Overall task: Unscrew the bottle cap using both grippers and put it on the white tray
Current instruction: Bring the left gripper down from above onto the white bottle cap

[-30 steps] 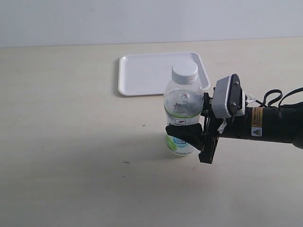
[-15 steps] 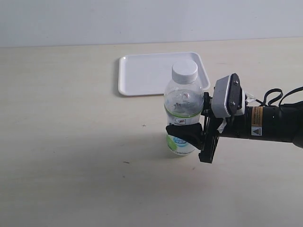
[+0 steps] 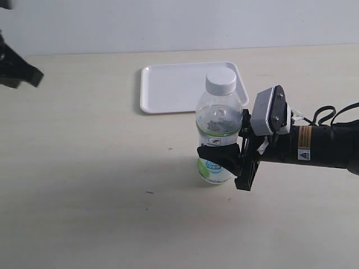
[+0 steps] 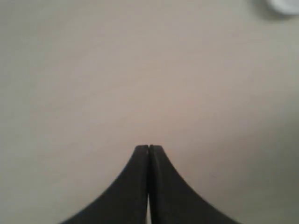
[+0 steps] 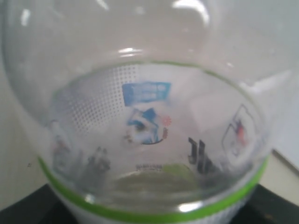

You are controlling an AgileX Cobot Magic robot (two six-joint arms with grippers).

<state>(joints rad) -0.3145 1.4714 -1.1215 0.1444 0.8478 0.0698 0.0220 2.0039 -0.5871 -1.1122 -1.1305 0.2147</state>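
The clear bottle (image 3: pixel 219 126) stands upright on the table just in front of the white tray (image 3: pixel 171 89), with its white bottle cap (image 3: pixel 221 83) still on the neck. My right gripper (image 3: pixel 223 159) reaches in from the right and is shut on the bottle's labelled lower half. In the right wrist view the bottle (image 5: pixel 149 116) fills the frame, and a dark finger (image 5: pixel 28 207) shows at its side. My left gripper (image 3: pixel 32 75) hangs at the far left, well away from the bottle. Its fingers (image 4: pixel 140 186) are pressed together over bare table, holding nothing.
The pale table top (image 3: pixel 84 168) stretches around the bottle. The right arm's body (image 3: pixel 320 145), with a white-grey block and cables, lies along the right side. A blurred white patch (image 4: pixel 286 4) sits in a corner of the left wrist view.
My left gripper has come into the exterior view at the far left. The bottle and the right gripper have hardly moved.
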